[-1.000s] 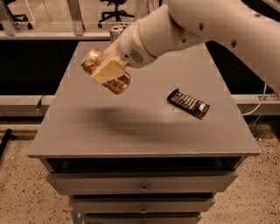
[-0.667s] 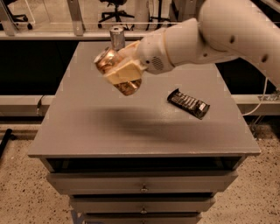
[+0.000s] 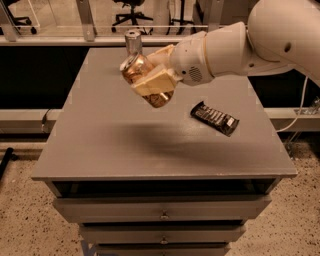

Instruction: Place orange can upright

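1. Foreground. A bank of drawers [image 3: 160, 207] sits below the tabletop [image 3: 90, 145], each drawer with a small centre knob. Speckled floor [image 3: 25, 220] is visible to the left of the unit.

2. Tabletop, near half. The grey surface carries a soft, broad shadow [image 3: 165, 142] around its middle. Only the snack bar rests in this zone.

3. Tabletop, right of centre. A dark snack bar [image 3: 215, 118] in its wrapper lies flat, set diagonally, well apart from the other items.

4. Pincer. The pincer [image 3: 149, 75] is positioned over the far-centre part of the tabletop and is clamped on the orange can [image 3: 132, 69]. One cream-coloured finger [image 3: 152, 84] crosses the near side of the can body; the other sits behind it.

5. Orange can. The can is held clear of the surface and is tilted, not upright. One silver end points up and to the left; the opposite end points down and to the right, toward the snack bar.

6. Arm. The white arm [image 3: 280, 35] enters from the upper right and reaches leftward to the pincer.

7. Far edge. A slim silver can [image 3: 133, 41] stands upright near the back edge of the tabletop, just behind the orange can and partly hidden by it.

8. Background. An office chair [image 3: 131, 12] stands beyond a rail.
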Robot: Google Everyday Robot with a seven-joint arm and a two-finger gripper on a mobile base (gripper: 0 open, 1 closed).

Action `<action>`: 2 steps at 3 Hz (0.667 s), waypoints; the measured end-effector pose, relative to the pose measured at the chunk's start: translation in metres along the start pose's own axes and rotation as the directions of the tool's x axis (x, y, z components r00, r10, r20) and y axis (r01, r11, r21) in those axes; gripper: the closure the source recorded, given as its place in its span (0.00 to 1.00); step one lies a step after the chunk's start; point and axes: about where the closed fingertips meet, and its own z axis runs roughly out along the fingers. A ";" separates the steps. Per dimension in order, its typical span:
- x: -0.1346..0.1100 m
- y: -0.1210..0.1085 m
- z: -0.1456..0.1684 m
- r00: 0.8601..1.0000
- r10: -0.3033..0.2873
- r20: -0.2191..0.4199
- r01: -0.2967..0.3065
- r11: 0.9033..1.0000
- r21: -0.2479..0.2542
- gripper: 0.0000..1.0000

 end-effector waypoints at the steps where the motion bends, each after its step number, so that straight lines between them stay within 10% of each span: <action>1: 0.005 -0.005 -0.012 1.000 0.001 0.030 -0.002 1.000 0.023 1.00; 2: 0.017 -0.021 -0.051 0.998 -0.023 0.064 0.016 0.994 0.110 1.00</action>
